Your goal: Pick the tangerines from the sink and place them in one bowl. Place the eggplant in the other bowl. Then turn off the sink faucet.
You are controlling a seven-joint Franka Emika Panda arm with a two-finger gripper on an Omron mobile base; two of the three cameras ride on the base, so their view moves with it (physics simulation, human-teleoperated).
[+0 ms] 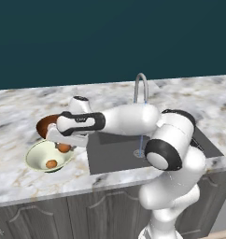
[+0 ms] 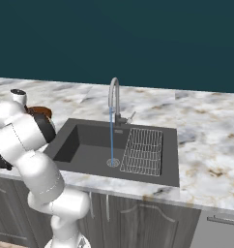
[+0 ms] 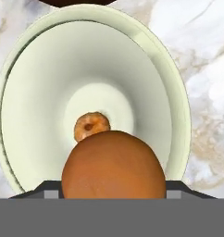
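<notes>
My gripper (image 1: 62, 144) (image 3: 113, 187) hangs over the pale cream-green bowl (image 1: 36, 158) (image 3: 35, 92), shut on one tangerine (image 1: 64, 148) (image 3: 113, 162). Below it, a second tangerine (image 1: 51, 164) (image 3: 90, 126) lies at the bottom of that bowl. The reddish-brown bowl (image 1: 44, 125) (image 2: 40, 112) stands just behind, partly covered by my hand. Water runs from the gooseneck sink faucet (image 1: 141, 86) (image 2: 114, 94) down to the drain of the dark sink (image 1: 112, 156) (image 2: 87, 140). The eggplant is out of view.
A wire rack (image 2: 144, 150) lies in the right side of the basin. The marble counter (image 2: 206, 140) stretches right of the sink. My arm reaches across the sink's left end. Grey cabinet doors (image 1: 49, 217) run under the counter's front edge.
</notes>
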